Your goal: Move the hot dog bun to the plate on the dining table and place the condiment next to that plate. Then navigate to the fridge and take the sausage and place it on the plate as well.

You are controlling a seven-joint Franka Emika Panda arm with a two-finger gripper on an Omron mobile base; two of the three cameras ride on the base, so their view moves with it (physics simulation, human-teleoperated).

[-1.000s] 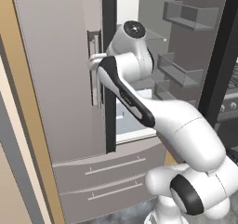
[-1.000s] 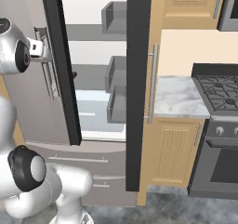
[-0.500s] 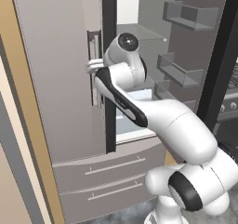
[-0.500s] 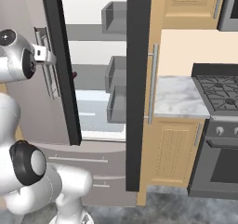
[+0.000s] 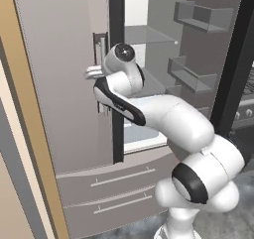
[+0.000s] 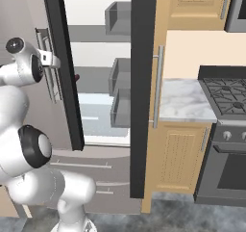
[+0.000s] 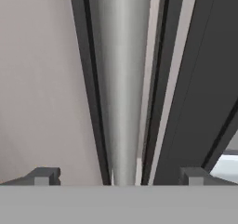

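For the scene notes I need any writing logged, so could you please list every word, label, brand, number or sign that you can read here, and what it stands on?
None: no readable text shows in any view.
The fridge, its door handle and its door bins are plain.
The stove knobs carry no marks that can be read at this size.
The wooden cabinets and the marble counter bear no label.
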